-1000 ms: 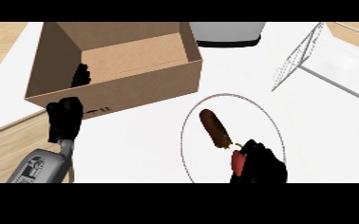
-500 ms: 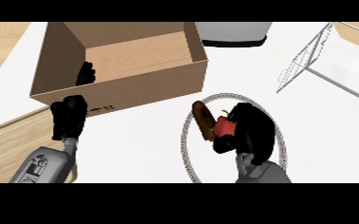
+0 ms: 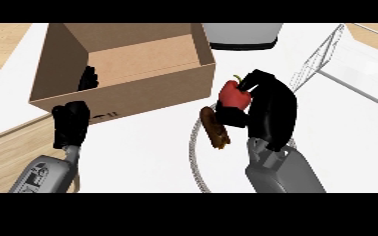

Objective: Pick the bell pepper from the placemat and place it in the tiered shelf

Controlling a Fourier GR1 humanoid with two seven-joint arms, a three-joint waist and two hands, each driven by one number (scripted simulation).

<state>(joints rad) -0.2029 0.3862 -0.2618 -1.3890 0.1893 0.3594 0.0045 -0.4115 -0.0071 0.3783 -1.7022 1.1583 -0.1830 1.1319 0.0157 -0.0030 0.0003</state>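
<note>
My right hand (image 3: 269,111) is curled round a red bell pepper (image 3: 235,95) with a green stem and holds it above the round white placemat (image 3: 193,149). A brown oblong item (image 3: 215,127) lies on the placemat just below and left of the pepper. The wire tiered shelf (image 3: 316,60) stands at the upper right, apart from the hand. My left hand (image 3: 71,124) rests curled closed at the lower left, beside the front of the cardboard box.
An open cardboard box (image 3: 140,67) stands at the upper left, close to the pepper's left side. A white and dark round appliance (image 3: 241,36) sits at the top centre. Wooden counter edge (image 3: 22,145) shows at the left.
My right hand has risen and moved up and away from the placemat's lower rim, lifting the bell pepper off it. The left hand has stayed put.
</note>
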